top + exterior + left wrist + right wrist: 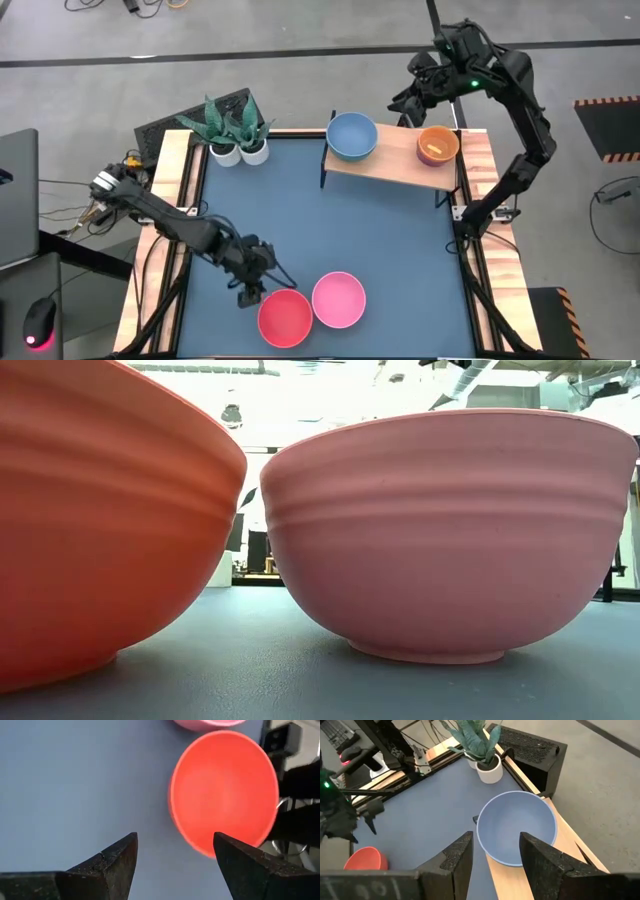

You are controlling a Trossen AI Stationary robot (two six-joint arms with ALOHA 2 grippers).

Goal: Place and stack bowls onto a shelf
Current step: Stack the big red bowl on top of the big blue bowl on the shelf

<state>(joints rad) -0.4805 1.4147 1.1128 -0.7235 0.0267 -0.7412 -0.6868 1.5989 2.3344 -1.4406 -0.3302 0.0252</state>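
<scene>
Blue bowl (351, 135), orange bowl (437, 145) upright on shelf (395, 165); red bowl (285, 318), pink bowl (338, 299) below

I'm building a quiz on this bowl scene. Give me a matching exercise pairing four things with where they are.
Things:
1. blue bowl
2. orange bowl
3. red bowl
4. plant pots

Places:
A. table's far left corner
B. shelf, right end
C. table's near edge, beside the pink bowl
D. shelf, left end

Pairs: 1-D, 2-B, 3-C, 4-A
</scene>
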